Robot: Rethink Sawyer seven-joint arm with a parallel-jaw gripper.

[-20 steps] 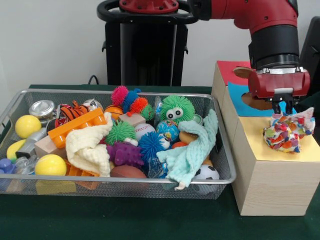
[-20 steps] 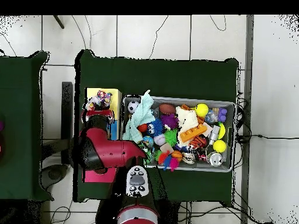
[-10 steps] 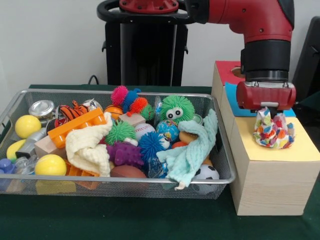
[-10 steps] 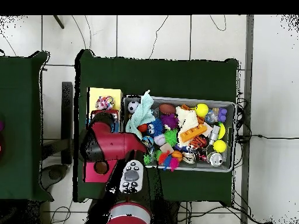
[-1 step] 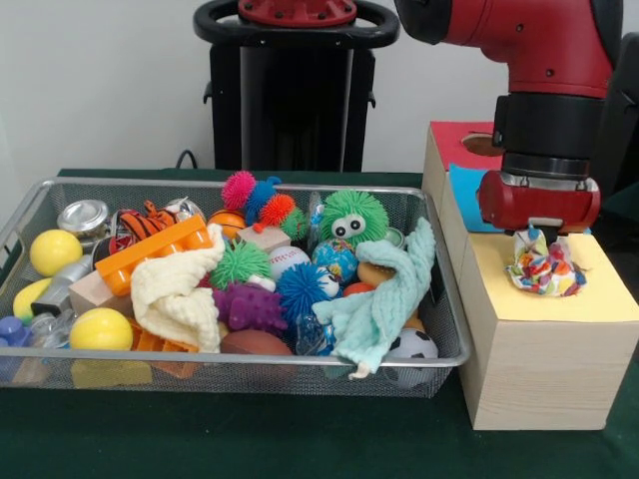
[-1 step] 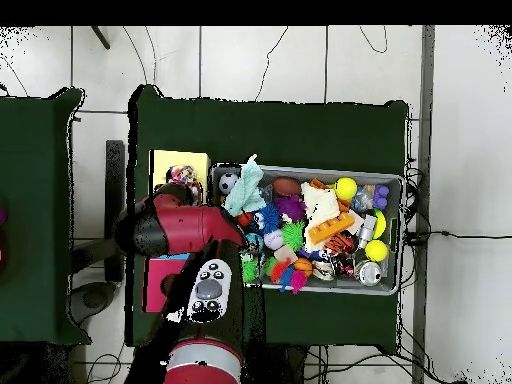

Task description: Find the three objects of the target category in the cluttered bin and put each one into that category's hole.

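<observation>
Above the wooden box (image 5: 544, 329), seen from the front: claw (image 5: 540, 237) poised over the yellow section, tips buried in a crumpled multicoloured cloth (image 5: 544, 270) half sunk there. Cannot tell how wide it stands, nor whether it grips. Judged mid-drop; next, pushing the soft, floppy wad fully through. Beside the box, wire bin (image 5: 451, 299) heaped with spiky balls, two knitted cloths.

From overhead: cloth (image 6: 181, 177) on the yellow section, arm hiding the claw, bin (image 6: 310, 289) just beside the box, both on the green worktop (image 6: 300, 130).
</observation>
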